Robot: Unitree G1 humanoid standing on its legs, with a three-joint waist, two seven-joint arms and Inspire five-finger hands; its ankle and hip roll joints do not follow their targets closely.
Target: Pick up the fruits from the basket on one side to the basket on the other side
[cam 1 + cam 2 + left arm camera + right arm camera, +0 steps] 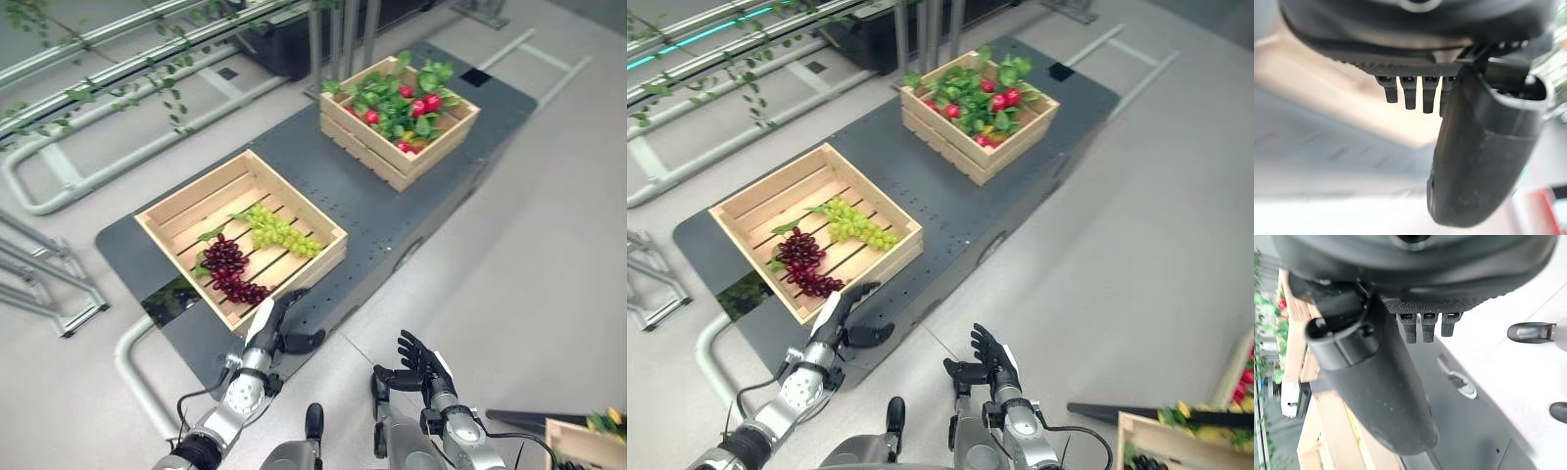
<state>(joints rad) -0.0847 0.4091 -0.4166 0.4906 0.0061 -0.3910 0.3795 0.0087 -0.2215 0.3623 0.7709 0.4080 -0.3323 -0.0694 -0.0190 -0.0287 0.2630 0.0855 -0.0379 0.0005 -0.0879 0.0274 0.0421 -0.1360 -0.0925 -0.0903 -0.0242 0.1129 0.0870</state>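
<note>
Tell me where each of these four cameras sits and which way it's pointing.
Left eye view: on the head, looking down at two wooden crates on a grey platform; both hands show.
Right eye view: same scene, slightly shifted.
Left wrist view: along the open left hand toward the near crate.
Right wrist view: along the open right hand, platform and crates beyond.

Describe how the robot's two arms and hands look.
Both arms are silver-grey metal with rounded joint housings. The left hand and right hand are dark, with slim segmented fingers and a thick, smooth black thumb. The palm edge is ribbed where the fingers join it.
</note>
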